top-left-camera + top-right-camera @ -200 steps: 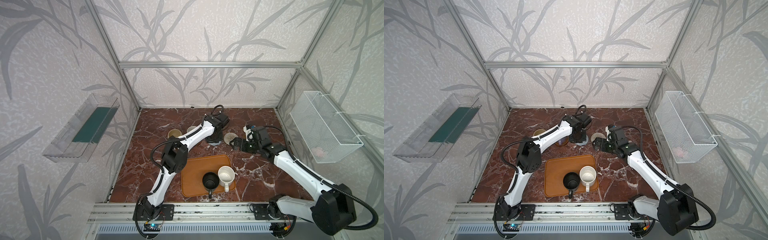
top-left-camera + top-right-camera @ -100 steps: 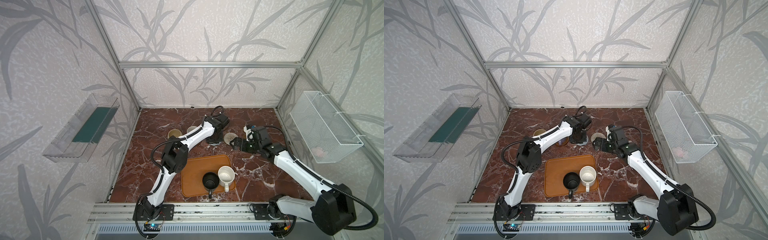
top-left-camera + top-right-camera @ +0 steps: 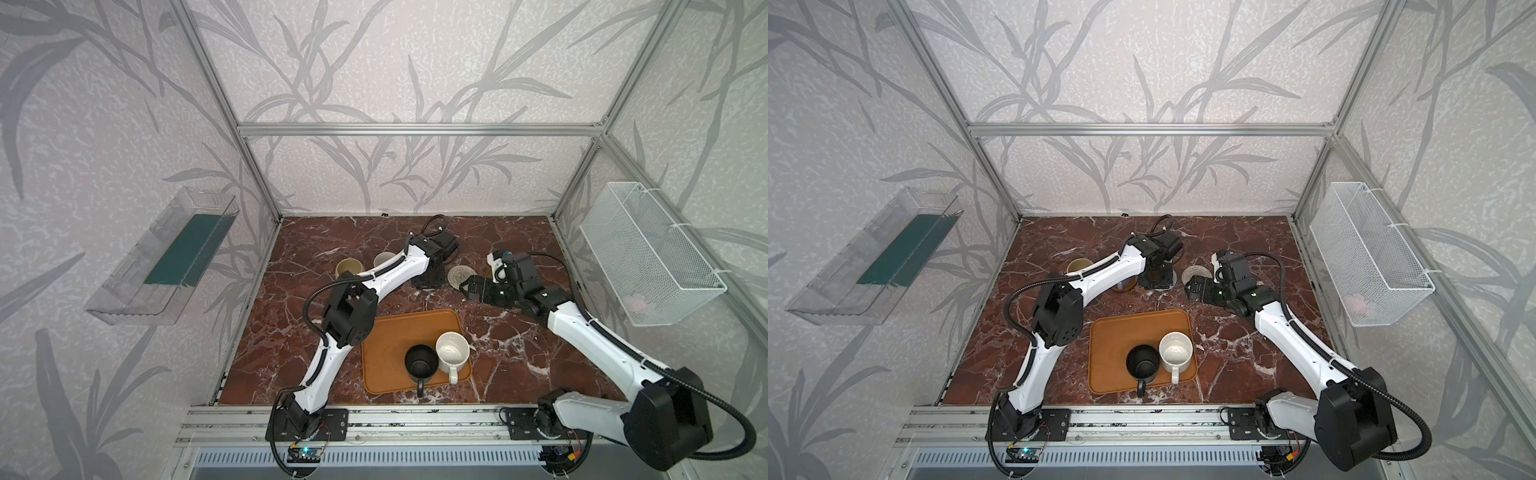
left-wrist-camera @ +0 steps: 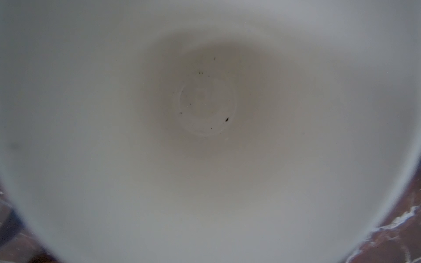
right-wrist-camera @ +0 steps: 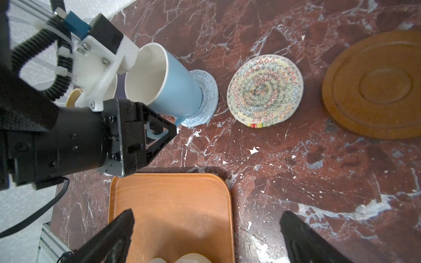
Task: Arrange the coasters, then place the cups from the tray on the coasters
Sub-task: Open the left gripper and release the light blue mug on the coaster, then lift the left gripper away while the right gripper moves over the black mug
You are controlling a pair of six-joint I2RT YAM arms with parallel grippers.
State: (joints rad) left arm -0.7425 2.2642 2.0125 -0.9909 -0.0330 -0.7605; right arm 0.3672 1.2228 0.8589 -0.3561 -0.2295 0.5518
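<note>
Tray [image 3: 386, 345] sits near centre of the marble table [image 3: 316, 249], with two cups on its right half: black cup [image 3: 420, 362] and white cup [image 3: 452, 349], side by side, upright, handles pointing near. Right gripper [image 5: 207, 213] hangs over the tray's far right corner, fingers spread wide, nothing between them. Beyond it the coasters run in a row across the table. Smooth brown coaster [image 5: 376, 84] is rightmost in the right wrist view and bare. Cream woven coaster [image 3: 460, 275] with coloured zigzag stitching lies just left of it, also bare. Next left, the blue-grey woven coaster [image 5: 205, 95] carries the light blue cup [image 5: 173, 84]. Left gripper [image 5: 164, 134] is down at that cup with the handle between its fingers; cannot tell if it is clamped or let go. Left wrist view is filled by the cup's white inside [image 4: 205, 136]. Further left, beige cup [image 3: 348, 268] stands upright, and a pale cup [image 3: 382, 259] beside it is mostly hidden behind the left arm [image 3: 390, 274].
</note>
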